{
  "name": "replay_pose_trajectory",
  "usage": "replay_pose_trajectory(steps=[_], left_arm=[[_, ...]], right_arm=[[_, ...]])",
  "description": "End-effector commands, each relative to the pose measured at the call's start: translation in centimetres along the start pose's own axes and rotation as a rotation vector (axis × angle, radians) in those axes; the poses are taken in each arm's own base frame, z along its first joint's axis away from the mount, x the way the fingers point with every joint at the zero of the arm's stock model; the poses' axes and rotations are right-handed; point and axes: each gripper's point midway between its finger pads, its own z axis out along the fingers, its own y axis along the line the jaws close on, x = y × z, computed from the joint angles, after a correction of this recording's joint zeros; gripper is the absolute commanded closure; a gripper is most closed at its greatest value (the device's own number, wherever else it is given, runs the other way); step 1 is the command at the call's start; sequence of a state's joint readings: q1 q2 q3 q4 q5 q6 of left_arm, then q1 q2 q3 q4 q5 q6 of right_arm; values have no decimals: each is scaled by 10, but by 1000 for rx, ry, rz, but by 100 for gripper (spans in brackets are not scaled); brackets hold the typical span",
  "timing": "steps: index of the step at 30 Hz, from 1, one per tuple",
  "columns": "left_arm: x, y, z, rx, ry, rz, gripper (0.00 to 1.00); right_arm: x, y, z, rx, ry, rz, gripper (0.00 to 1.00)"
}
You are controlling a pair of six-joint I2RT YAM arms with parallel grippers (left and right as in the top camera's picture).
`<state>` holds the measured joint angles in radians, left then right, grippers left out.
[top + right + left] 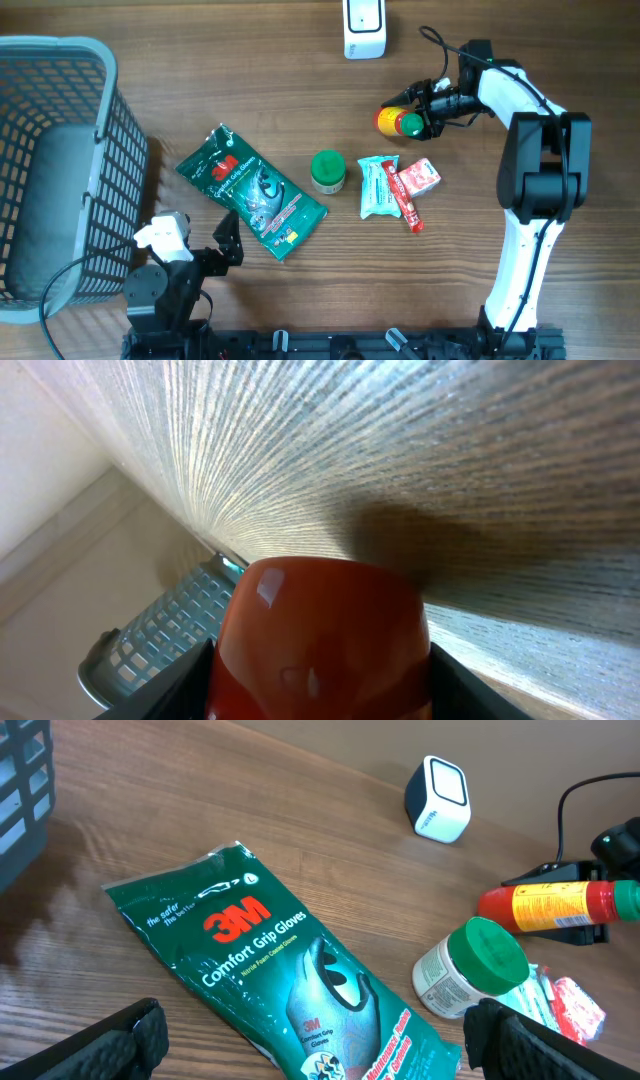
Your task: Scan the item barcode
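Observation:
A red and yellow sauce bottle with a green cap lies on its side at the back right. My right gripper is shut on it, one finger pressed against each side; in the right wrist view the bottle's red body fills the gap between the fingers. The left wrist view shows the bottle level, near the table. The white scanner stands at the far edge, left of the bottle. My left gripper is raised at the front left, open and empty, over the corner of a green glove pack.
The green glove pack lies left of centre. A green-lidded jar, a teal packet and a red packet lie mid-table. A grey wire basket stands along the left edge.

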<state>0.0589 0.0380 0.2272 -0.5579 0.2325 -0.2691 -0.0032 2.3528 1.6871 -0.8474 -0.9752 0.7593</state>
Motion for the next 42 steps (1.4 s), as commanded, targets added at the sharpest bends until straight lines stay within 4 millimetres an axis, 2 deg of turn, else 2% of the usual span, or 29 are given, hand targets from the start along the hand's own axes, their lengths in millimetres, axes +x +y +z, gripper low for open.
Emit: replay_pose_trajectory(steps=[1,4,7,8,9,11,15,18,22,26,28,31,34,36,39,42], left_arm=[[1,1,1,-1,-2,-6,0],[1,1,1,-1,-2,-6,0],[1,1,1,-1,-2,-6,0],[1,1,1,-1,-2,-6,0],[1,1,1,-1,-2,-6,0],[1,1,1,-1,-2,-6,0],[1,1,1,-1,-2,-6,0],[1,1,1,-1,-2,-6,0],[1,1,1,-1,-2,-6,0],[1,1,1,-1,-2,-6,0],[1,1,1,-1,-2,-6,0],[1,1,1,-1,-2,-6,0],[1,1,1,-1,-2,-6,0],[1,1,1,-1,-2,-6,0],[1,1,1,-1,-2,-6,0],[1,1,1,-1,-2,-6,0]], right_arm=[[4,-7,5,9,29,37,66],[13,-5,1,8,50,61,69],[27,8,-9,-16,68,59,57],[33,11,-14,-12,63,82,49],[36,11,-18,3,52,113,49],[40,7,-28,50,9,219,49],[38,-8,-62,153,-163,460,50],[26,-38,-84,288,-378,631,46],[33,-46,-86,328,-374,663,61],[33,-46,-87,326,-379,659,72],[33,-44,-88,323,-381,657,73],[32,-34,-93,290,-405,622,73],[24,-21,-108,260,-507,548,76],[14,-9,-131,248,-674,495,76],[8,15,-151,208,-863,431,76],[2,46,-146,162,-970,314,74]])
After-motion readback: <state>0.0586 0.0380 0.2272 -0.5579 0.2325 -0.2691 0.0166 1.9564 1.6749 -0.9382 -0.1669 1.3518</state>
